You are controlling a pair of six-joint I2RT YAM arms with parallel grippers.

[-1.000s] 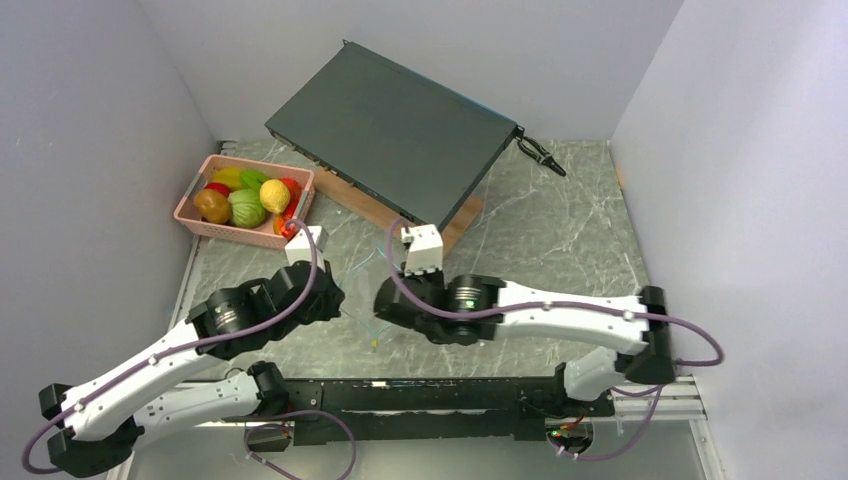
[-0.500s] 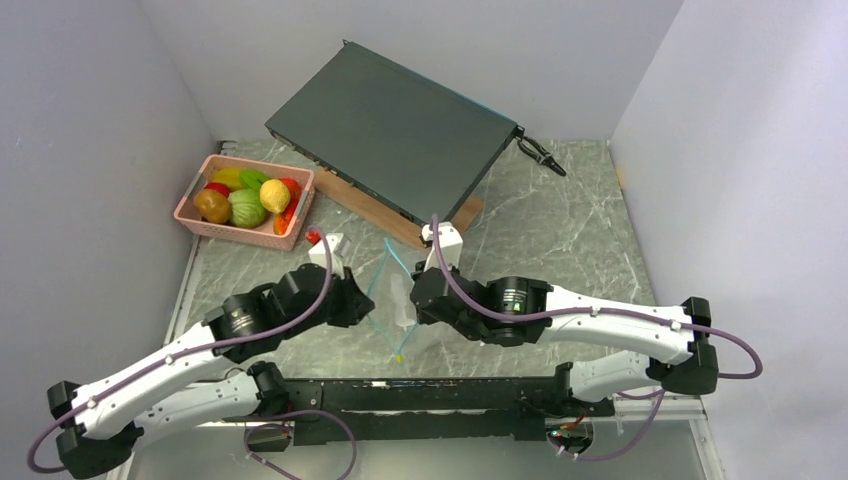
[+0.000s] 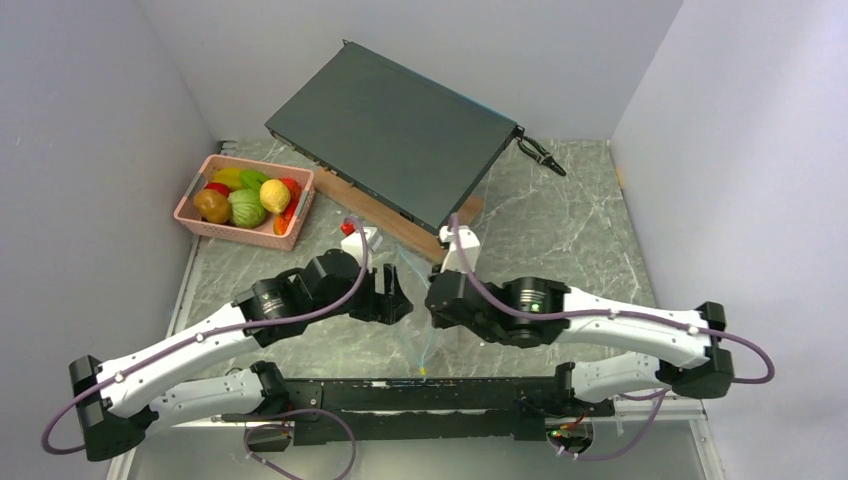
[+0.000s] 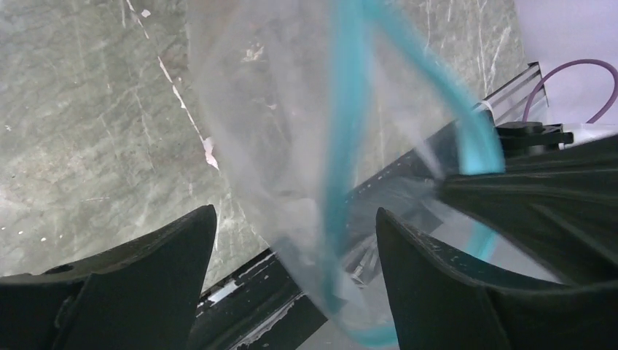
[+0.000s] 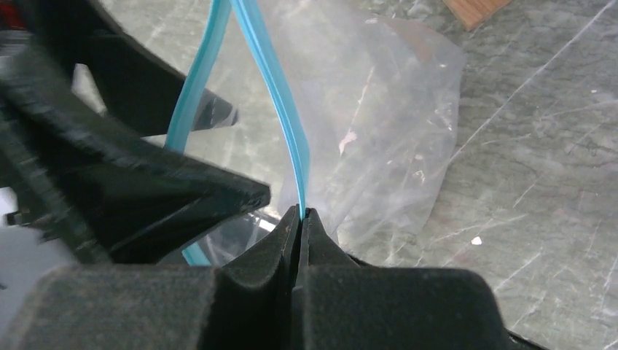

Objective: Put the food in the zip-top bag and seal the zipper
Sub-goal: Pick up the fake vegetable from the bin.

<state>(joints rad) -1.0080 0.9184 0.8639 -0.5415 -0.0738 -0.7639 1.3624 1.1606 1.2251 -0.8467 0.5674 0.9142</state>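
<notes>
The zip-top bag (image 5: pixel 379 124), clear and crinkled, hangs above the middle of the tabletop's (image 3: pixel 560 230) near edge, between the two arms. Its teal zipper (image 5: pixel 280 95) is parted into two thin strips. The yellowish end at the bottom shows only in the top view.

The right wrist view shows the right gripper (image 5: pixel 300 213), its matte black jaws pressed flat together on one zipper strip. The left gripper (image 4: pixel 295 211) has its jaws wide apart, with bag film and a strip between them and nothing gripped.

The food (image 3: pixel 247 198), glossy and rounded, lies in a pink slotted basket (image 3: pixel 240 232) at the far-left corner of the grey marbled tabletop.
</notes>
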